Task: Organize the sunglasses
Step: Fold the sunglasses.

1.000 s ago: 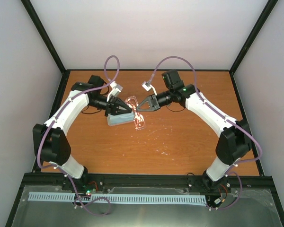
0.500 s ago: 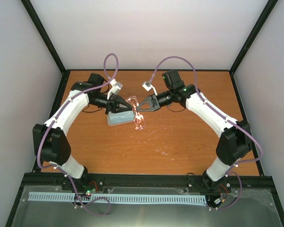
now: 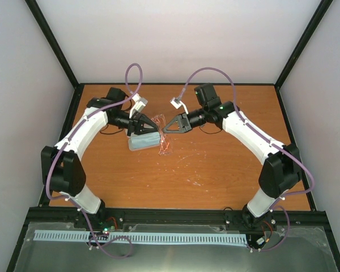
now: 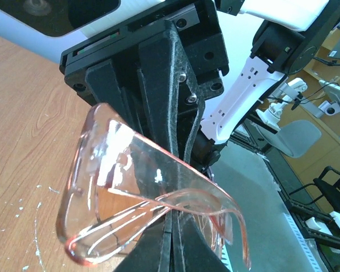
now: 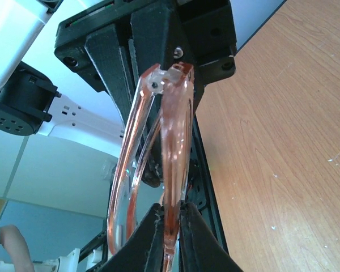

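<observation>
The sunglasses, thin translucent orange-pink, hang in the air between my two grippers at the back middle of the table. My left gripper is shut on one end of them, and its wrist view shows the lens and folded arms across its closed fingers. My right gripper is shut on the other end, with the frame pinched between its fingers. A loose part of the glasses dangles lower. The oblong case, showing pale blue, lies on the wood just below my left gripper.
The wooden table is ringed by a black frame, with white walls at the back and sides. White specks mark the wood near the middle. Purple cables loop above both arms. A slotted white rail runs along the near edge.
My left gripper has shifted slightly toward the back with the sunglasses held between the two grippers. The dangling part has swung a little to the left.
</observation>
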{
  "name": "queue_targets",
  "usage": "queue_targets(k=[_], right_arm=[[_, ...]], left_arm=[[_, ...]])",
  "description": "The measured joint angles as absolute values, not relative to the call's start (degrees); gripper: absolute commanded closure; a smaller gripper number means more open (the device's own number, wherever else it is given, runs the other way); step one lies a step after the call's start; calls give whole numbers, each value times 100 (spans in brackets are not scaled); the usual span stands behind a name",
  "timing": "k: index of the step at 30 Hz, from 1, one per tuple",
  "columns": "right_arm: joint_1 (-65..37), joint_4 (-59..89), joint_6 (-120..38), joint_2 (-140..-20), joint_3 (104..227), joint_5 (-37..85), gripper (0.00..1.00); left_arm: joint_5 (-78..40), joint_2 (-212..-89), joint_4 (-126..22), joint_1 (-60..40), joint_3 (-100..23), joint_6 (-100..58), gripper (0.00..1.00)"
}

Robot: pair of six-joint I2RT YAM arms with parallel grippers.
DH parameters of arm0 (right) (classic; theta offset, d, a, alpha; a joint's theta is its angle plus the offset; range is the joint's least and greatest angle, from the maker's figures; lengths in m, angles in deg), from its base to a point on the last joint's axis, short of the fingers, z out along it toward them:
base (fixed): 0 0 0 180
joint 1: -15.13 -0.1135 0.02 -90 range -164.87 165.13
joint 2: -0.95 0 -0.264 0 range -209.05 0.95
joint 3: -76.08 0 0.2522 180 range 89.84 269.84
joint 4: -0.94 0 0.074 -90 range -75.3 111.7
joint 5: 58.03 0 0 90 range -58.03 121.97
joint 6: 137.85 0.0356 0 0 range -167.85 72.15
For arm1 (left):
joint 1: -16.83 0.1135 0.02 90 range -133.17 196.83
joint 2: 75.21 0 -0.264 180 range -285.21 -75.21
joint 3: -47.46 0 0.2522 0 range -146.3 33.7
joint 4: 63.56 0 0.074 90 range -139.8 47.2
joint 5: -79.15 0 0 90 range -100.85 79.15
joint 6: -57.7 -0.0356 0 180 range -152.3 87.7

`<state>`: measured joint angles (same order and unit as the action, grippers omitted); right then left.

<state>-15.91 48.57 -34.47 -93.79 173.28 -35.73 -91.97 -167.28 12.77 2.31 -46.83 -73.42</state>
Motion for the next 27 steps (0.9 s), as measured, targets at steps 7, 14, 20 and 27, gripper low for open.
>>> queue_targets(k=[7, 14, 20, 27], right_arm=[[-1602, 4787, -3403, -9379, 17274, -3615, 91], [-1602, 4750, -3383, -9374, 17162, -3617, 96], [-1589, 4647, -3302, -9309, 17108, -3479, 97], [-1569, 4501, -3197, -9309, 17066, -3383, 97]], left_arm=[[-9206, -16774, 1307, 231, -4769, -7353, 99], [-9230, -16791, 1329, 231, -4795, -7425, 99], [-9339, -16877, 1463, 231, -4836, -7534, 65], [-9354, -16903, 1635, 229, -4869, -7578, 99]])
